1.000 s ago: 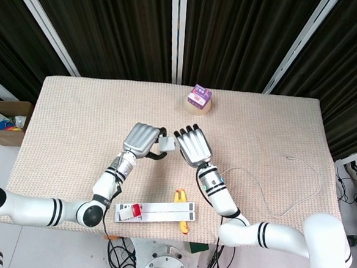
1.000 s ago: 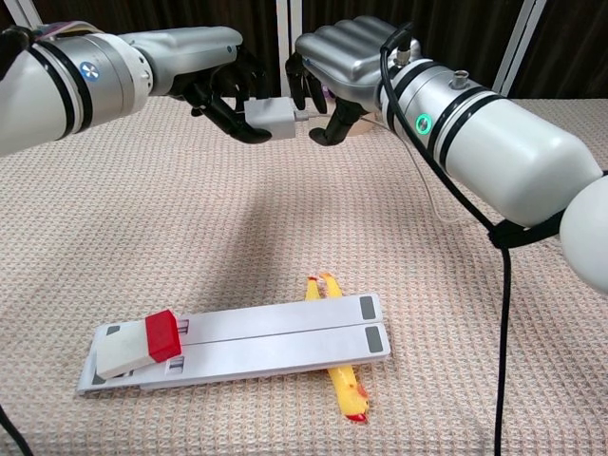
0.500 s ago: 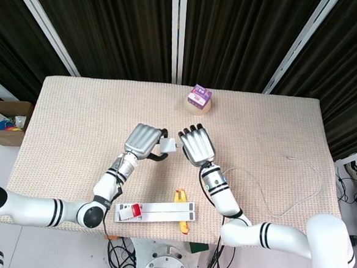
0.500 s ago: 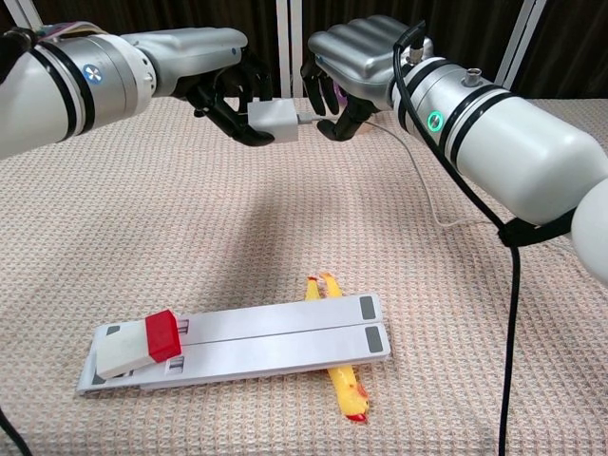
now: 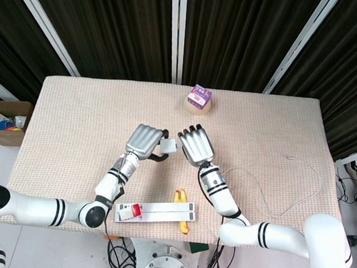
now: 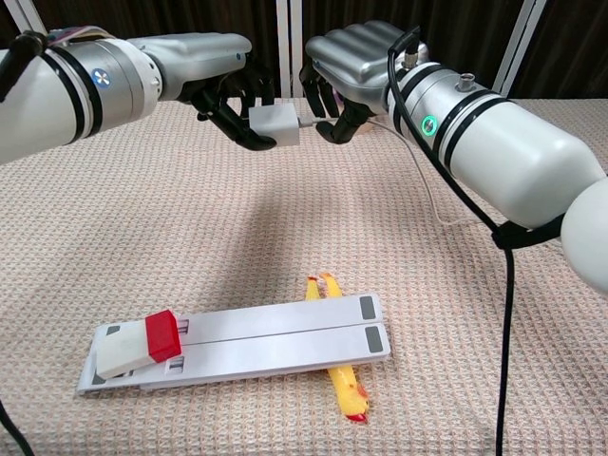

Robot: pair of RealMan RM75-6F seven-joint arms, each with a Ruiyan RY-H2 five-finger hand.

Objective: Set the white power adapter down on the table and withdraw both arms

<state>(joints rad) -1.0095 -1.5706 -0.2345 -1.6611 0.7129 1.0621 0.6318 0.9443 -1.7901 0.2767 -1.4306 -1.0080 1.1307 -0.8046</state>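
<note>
White adapter (image 6: 274,124) — boxy, cable plugged in, held by left robot hand (image 6: 231,90)

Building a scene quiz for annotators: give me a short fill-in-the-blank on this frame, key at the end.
1. The adapter is held by the ____ hand.
2. The right hand pinches the white ____ plugged into the adapter.
3. The red block sits on the ____ end of the white bars, seen from the chest view.
4. The purple box stands at the table's ____ edge.

Missing words: left; cable; left; far
</note>
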